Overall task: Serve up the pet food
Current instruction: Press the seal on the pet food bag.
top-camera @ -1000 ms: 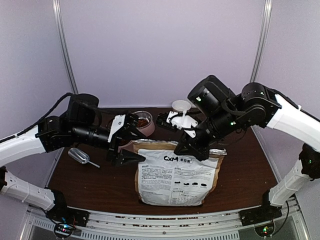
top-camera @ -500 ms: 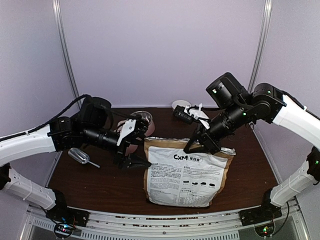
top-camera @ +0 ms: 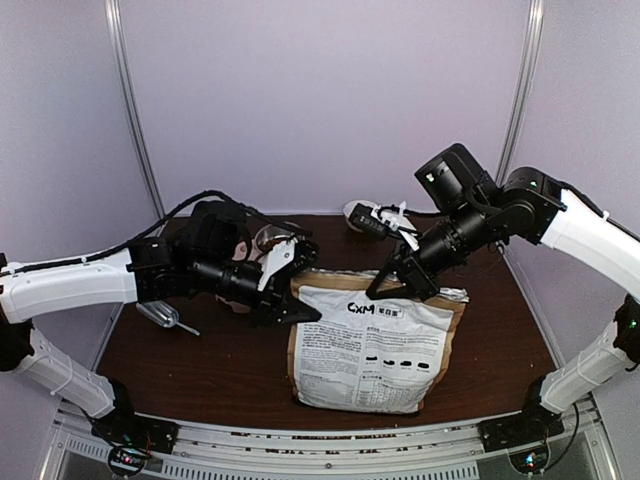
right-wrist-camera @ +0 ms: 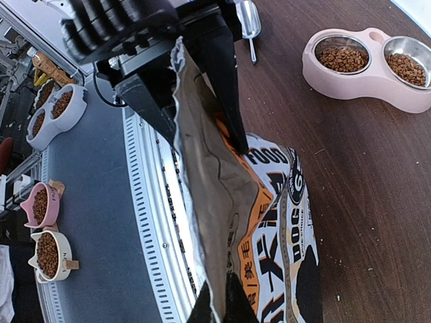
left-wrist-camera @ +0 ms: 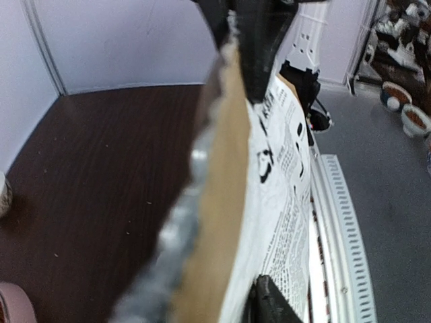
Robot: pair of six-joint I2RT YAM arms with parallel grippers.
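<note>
Pet food: brown kibble was seen filling both bowls of the pink feeder; whatever was left inside the bag could not be seen.
Bag: it was stood upright on the counter and held at its top edge.
Right jaws: these were clamped on the silver-lined lip near its middle.
Left jaws: these were set either side of the lip's left corner; whether it was pinched could not be told.
Risk, slip: with an incomplete left hold, the corner could be lost and the mouth dragged askew.
Risk, spill: the bag could be tipped by an uneven pull and kibble scattered over the counter.
Risk, overfill: the bowls could be overflowed by more food.
</note>
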